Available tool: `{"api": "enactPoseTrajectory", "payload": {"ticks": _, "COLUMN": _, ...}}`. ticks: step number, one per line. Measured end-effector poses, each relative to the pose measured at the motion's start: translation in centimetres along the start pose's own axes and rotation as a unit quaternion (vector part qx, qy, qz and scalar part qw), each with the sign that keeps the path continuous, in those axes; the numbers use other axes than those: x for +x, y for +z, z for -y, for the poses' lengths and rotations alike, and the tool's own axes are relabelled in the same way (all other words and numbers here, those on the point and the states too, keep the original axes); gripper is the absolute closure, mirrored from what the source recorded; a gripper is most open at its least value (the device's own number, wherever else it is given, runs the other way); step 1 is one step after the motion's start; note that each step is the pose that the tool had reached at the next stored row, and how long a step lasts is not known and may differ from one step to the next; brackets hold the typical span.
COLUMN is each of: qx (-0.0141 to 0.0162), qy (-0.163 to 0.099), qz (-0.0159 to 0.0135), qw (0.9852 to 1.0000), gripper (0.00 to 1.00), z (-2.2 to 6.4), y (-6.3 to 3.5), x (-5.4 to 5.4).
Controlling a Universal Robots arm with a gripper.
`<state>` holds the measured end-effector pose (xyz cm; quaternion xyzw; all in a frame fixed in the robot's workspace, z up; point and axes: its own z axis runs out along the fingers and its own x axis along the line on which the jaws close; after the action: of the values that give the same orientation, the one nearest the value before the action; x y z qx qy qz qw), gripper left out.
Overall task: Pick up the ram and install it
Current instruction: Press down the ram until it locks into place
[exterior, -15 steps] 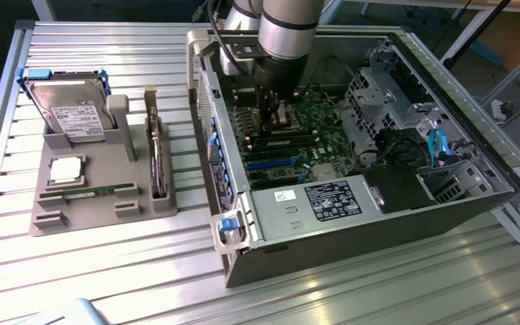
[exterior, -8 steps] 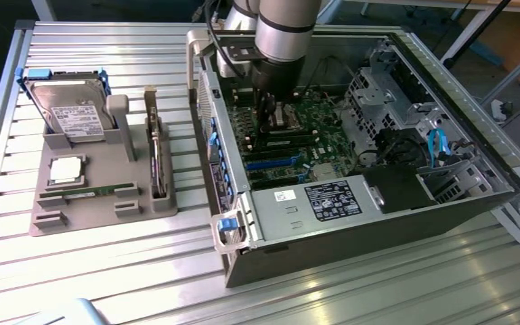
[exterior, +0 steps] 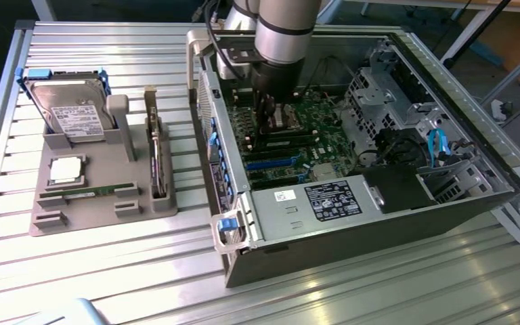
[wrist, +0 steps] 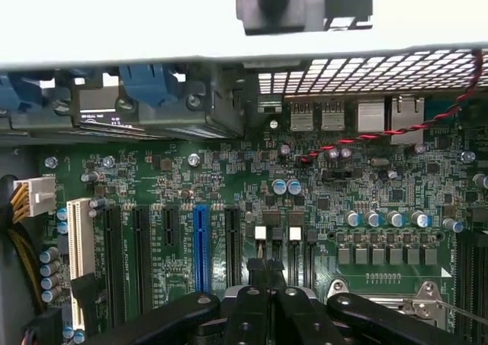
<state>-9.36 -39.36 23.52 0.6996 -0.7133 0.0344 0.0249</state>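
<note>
The ram (exterior: pixel 89 193), a thin green stick, lies flat in a front slot of the grey parts holder (exterior: pixel 52 220) on the exterior view's left, well away from the arm. My gripper (exterior: pixel 269 130) reaches down into the open computer case (exterior: pixel 351 203), just over the green motherboard (exterior: pixel 328 139). From the wrist, the two dark fingertips (wrist: pixel 257 271) meet with nothing showing between them, so my gripper (wrist: pixel 266 273) is shut. It hovers above the motherboard (wrist: pixel 229 177), near the blue expansion slot (wrist: pixel 200 246) and the black slots beside it.
The holder also carries a hard drive (exterior: pixel 75 115), a square silver processor (exterior: pixel 66 169) and an upright expansion card (exterior: pixel 156 159). The case's metal wall (wrist: pixel 229 24), blue latches (wrist: pixel 149 82), a red-black wire (wrist: pixel 381 135) and drive cages (exterior: pixel 395 101) crowd the gripper.
</note>
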Motion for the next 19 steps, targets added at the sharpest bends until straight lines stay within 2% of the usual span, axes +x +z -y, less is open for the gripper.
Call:
{"api": "enactPoseTrajectory", "payload": {"ticks": 9, "qx": 0.0, "qy": 0.0, "qz": 0.0011, "qw": 1.0, "gripper": 0.89, "z": -0.01, "y": 0.6, "x": 0.1}}
{"api": "enactPoseTrajectory", "payload": {"ticks": 13, "qx": 0.0004, "qy": 0.0, "qz": 0.0021, "qw": 1.0, "gripper": 0.89, "z": 0.01, "y": 0.5, "x": 0.1}}
{"api": "enactPoseTrajectory", "payload": {"ticks": 15, "qx": 0.0011, "qy": 0.0, "qz": 0.0016, "qw": 1.0, "gripper": 0.89, "z": 0.02, "y": -1.03, "x": 0.2}}
{"api": "enactPoseTrajectory", "payload": {"ticks": 19, "qx": 0.0016, "qy": 0.0, "qz": 0.0016, "qw": 1.0, "gripper": 0.89, "z": 0.04, "y": -2.96, "x": 0.4}}
